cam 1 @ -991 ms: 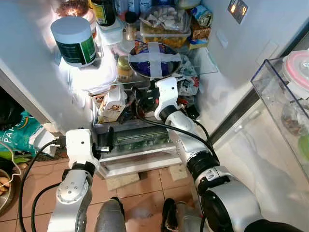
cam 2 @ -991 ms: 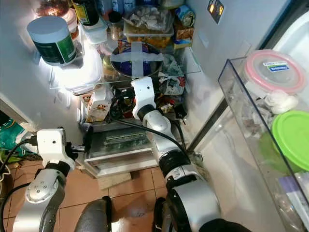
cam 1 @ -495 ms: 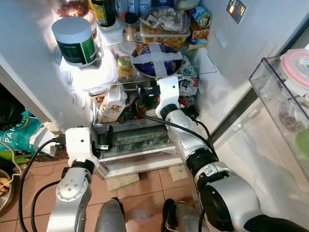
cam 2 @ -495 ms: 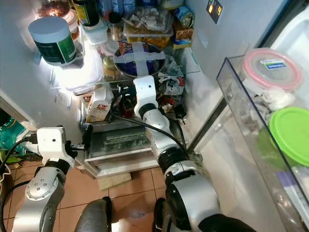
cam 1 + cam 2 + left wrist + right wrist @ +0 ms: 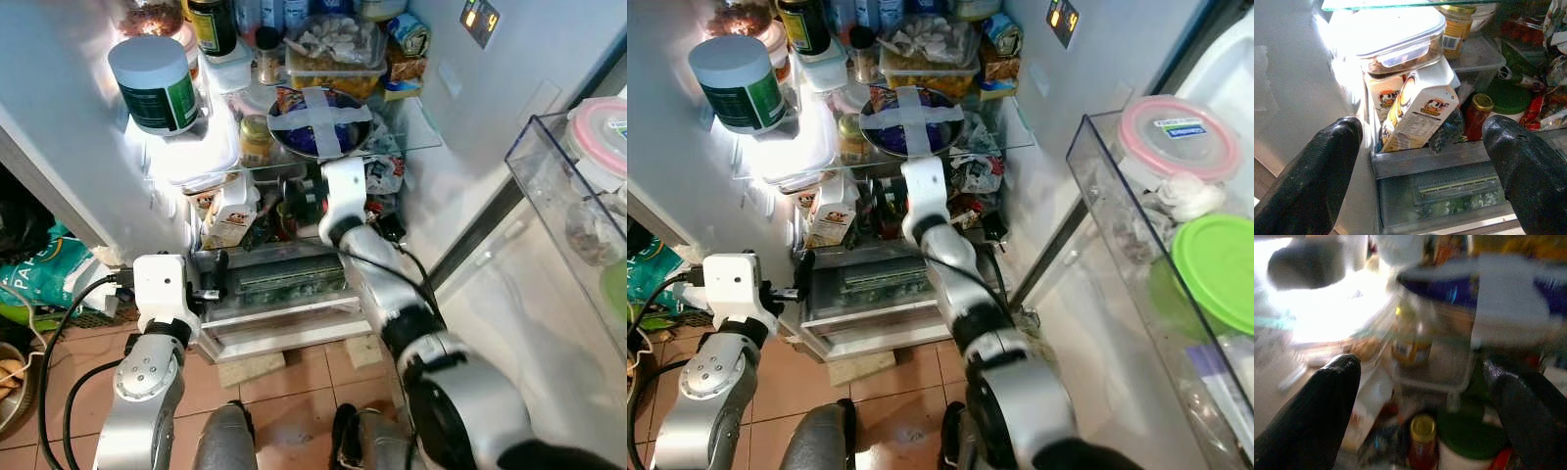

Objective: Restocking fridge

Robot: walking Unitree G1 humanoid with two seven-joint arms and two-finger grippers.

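Carton (image 5: 1418, 115) with cartoon cow, lettering unreadable

Your right wrist view is smeared by motion: the jar (image 5: 1411, 335) behind the glass shelf and the taped bowl (image 5: 1488, 284) are soft shapes, their labels unreadable. In the head views, your right arm (image 5: 348, 211) covers the lower shelf's middle. The crisper drawer (image 5: 1449, 196) hides its greens behind frosted plastic. The door bin (image 5: 1156, 255) runs off the frame's edge.
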